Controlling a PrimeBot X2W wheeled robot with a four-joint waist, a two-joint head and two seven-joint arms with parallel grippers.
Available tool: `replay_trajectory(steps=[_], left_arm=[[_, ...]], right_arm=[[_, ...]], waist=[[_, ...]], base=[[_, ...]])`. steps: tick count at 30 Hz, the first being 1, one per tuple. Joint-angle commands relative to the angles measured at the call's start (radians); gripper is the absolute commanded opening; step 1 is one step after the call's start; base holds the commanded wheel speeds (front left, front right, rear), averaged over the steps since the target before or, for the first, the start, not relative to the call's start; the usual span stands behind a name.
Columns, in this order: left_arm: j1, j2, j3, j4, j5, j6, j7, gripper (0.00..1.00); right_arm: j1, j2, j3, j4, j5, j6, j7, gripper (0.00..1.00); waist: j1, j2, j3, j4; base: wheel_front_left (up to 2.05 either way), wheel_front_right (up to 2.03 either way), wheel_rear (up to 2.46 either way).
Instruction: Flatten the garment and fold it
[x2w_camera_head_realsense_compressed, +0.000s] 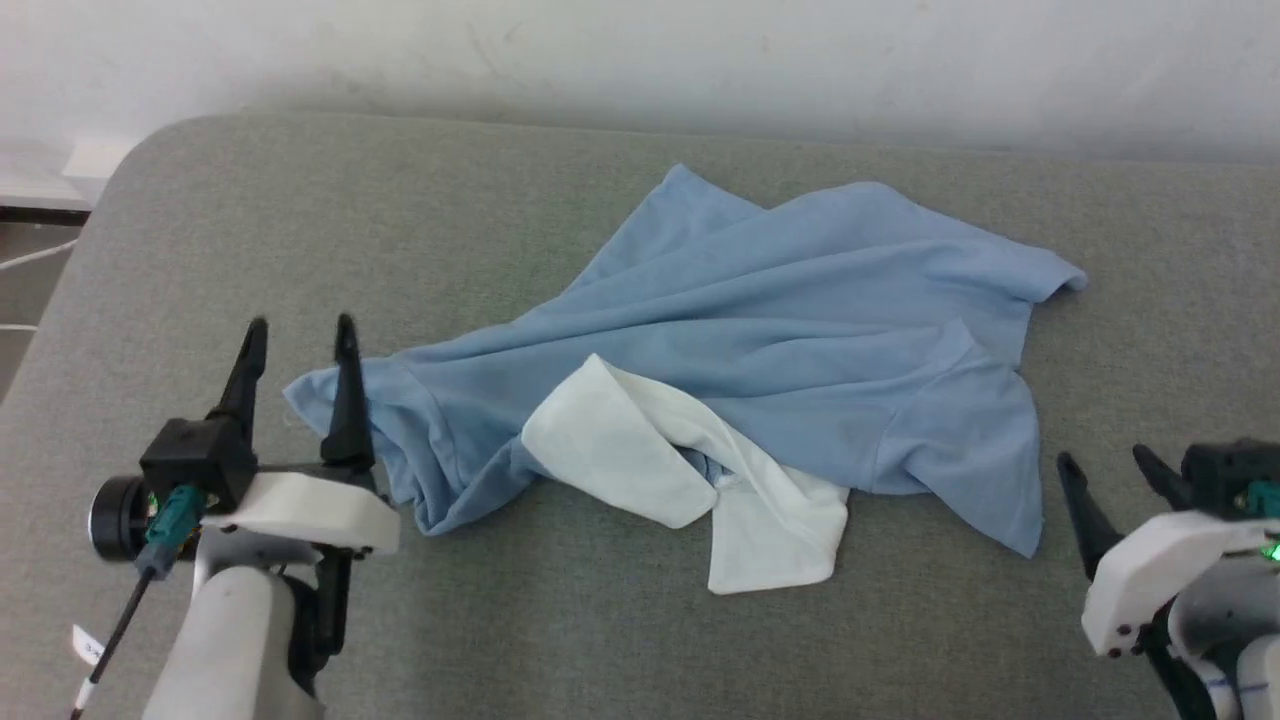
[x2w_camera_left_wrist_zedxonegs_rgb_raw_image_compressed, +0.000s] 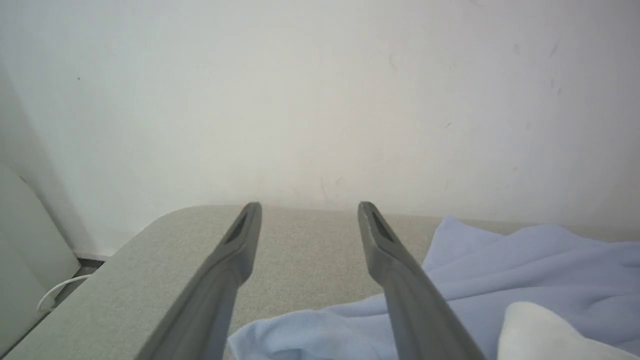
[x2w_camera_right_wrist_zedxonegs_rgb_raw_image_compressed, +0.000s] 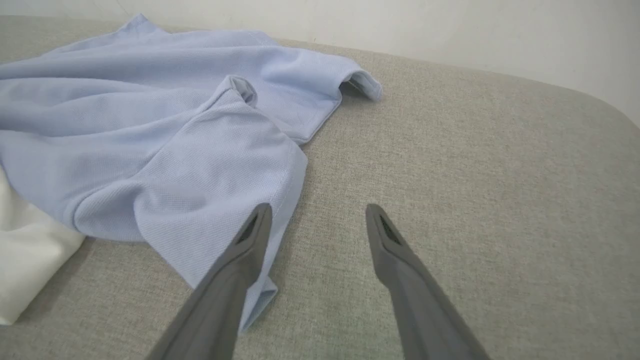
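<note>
The light blue polo shirt (x2w_camera_head_realsense_compressed: 800, 320) is laid crumpled across the middle of the grey fabric-covered table (x2w_camera_head_realsense_compressed: 400, 200), with its white collar (x2w_camera_head_realsense_compressed: 620, 440) turned toward the near edge and folds run diagonally through the body. One sleeve (x2w_camera_head_realsense_compressed: 400, 430) is stretched toward the left edge. The left pincer (x2w_camera_head_realsense_compressed: 300, 340) is held there with its fingers apart and nothing between them. Its inner finger (x2w_camera_head_realsense_compressed: 347, 390) is seen against that sleeve, though contact cannot be told. The right pincer (x2w_camera_head_realsense_compressed: 1103, 460) is held near the right end of the near edge, fingers apart and empty, just beside the shirt's nearest flap (x2w_camera_right_wrist_zedxonegs_rgb_raw_image_compressed: 215, 200).
</note>
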Motion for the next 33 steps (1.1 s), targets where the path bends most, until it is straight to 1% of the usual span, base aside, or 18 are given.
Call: replay_trajectory(steps=[1, 3, 5, 7, 11, 13, 17, 21, 22, 23, 25, 30, 31, 33], left_arm=[[0.013, -0.013, -0.004, -0.065, 0.036, -0.015, -0.005, 1.00], [0.043, -0.035, -0.003, -0.135, 0.070, -0.026, -0.005, 1.00], [0.079, -0.057, -0.011, -0.175, 0.095, -0.045, -0.005, 1.00], [0.107, -0.081, -0.011, -0.194, 0.108, -0.057, -0.006, 1.00], [0.137, -0.121, 0.004, -0.205, 0.123, -0.076, -0.006, 1.00], [0.145, -0.133, 0.009, -0.209, 0.131, -0.088, -0.006, 1.00], [0.150, -0.151, 0.024, -0.204, 0.142, -0.106, -0.006, 1.00], [0.149, -0.163, 0.044, -0.198, 0.151, -0.120, -0.006, 1.00], [0.149, -0.165, 0.047, -0.194, 0.154, -0.124, -0.006, 1.00], [0.148, -0.166, 0.050, -0.189, 0.156, -0.128, -0.006, 1.00], [0.145, -0.170, 0.055, -0.182, 0.163, -0.134, -0.006, 1.00], [0.147, -0.178, 0.061, -0.168, 0.173, -0.146, -0.006, 1.00], [0.147, -0.178, 0.061, -0.168, 0.173, -0.146, -0.006, 1.00], [0.148, -0.180, 0.061, -0.165, 0.178, -0.150, -0.006, 1.00]], right_arm=[[-0.042, -0.015, -0.002, 0.025, 0.010, -0.001, 0.040, 1.00], [-0.084, -0.025, -0.004, 0.064, 0.024, -0.001, 0.098, 1.00], [-0.123, -0.043, 0.005, 0.113, 0.031, -0.001, 0.170, 1.00], [-0.164, -0.054, 0.006, 0.159, 0.049, -0.001, 0.217, 1.00], [-0.218, -0.090, 0.021, 0.248, 0.034, -0.001, 0.278, 1.00], [-0.232, -0.105, 0.046, 0.285, 0.026, -0.001, 0.292, 1.00], [-0.247, -0.125, 0.099, 0.342, 0.032, -0.001, 0.281, 1.00], [-0.247, -0.150, 0.191, 0.378, 0.029, -0.001, 0.259, 1.00], [-0.246, -0.159, 0.215, 0.388, 0.029, -0.001, 0.254, 0.49], [-0.247, -0.169, 0.239, 0.396, 0.027, -0.001, 0.245, 0.00], [-0.252, -0.183, 0.267, 0.412, 0.024, -0.001, 0.221, 0.00], [-0.274, -0.191, 0.271, 0.439, 0.026, -0.001, 0.134, 0.00], [-0.274, -0.191, 0.271, 0.439, 0.026, -0.001, 0.134, 0.00], [-0.283, -0.192, 0.267, 0.444, 0.028, -0.001, 0.100, 0.00]], waist=[[0.0000, -0.0001, -0.008, 0.021], [0.0000, -0.0001, -0.008, 0.033], [0.0000, -0.0001, -0.007, 0.048], [0.0000, -0.0001, -0.006, 0.067], [0.0000, -0.0001, 0.003, 0.106], [0.0000, -0.0001, 0.008, 0.121], [0.0000, -0.0001, 0.019, 0.139], [0.0000, -0.0001, 0.023, 0.141], [0.0000, -0.0001, 0.024, 0.140], [0.0000, -0.0001, 0.023, 0.137], [0.0000, -0.0001, 0.018, 0.130], [0.0000, -0.0001, -0.001, 0.104], [0.0000, -0.0001, -0.001, 0.104], [0.0000, -0.0001, -0.010, 0.095]], base=[[0.00, 0.00, 0.00], [0.00, 0.00, 0.00], [0.00, 0.00, 0.00], [0.00, 0.00, 0.00], [0.00, 0.00, 0.00], [0.00, 0.00, 0.00], [0.00, 0.00, 0.00], [0.00, 0.00, 0.00], [0.00, 0.00, 0.00], [0.00, 0.00, 0.00], [0.00, 0.00, 0.00], [0.00, 0.00, 0.00], [0.00, 0.00, 0.00], [0.00, 0.00, 0.00]])
